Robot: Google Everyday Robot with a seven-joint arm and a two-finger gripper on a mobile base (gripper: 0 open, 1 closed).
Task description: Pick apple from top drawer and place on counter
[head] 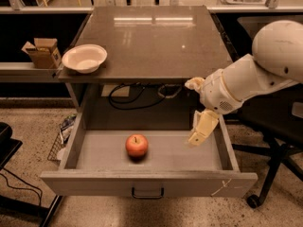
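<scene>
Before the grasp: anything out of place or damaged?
The white bowl overhangs the counter's left edge; the top drawer's front has whitish scuffs near its right end. The gripper hangs over the drawer's right side.

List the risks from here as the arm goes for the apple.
1. The end effector hangs over the right side of the top drawer, near its wall. Going down, it may clip that wall.
2. The apple, round and loose, may roll if nudged.
3. The counter edge sits just behind the gripper, so moving back may strike it.
</scene>
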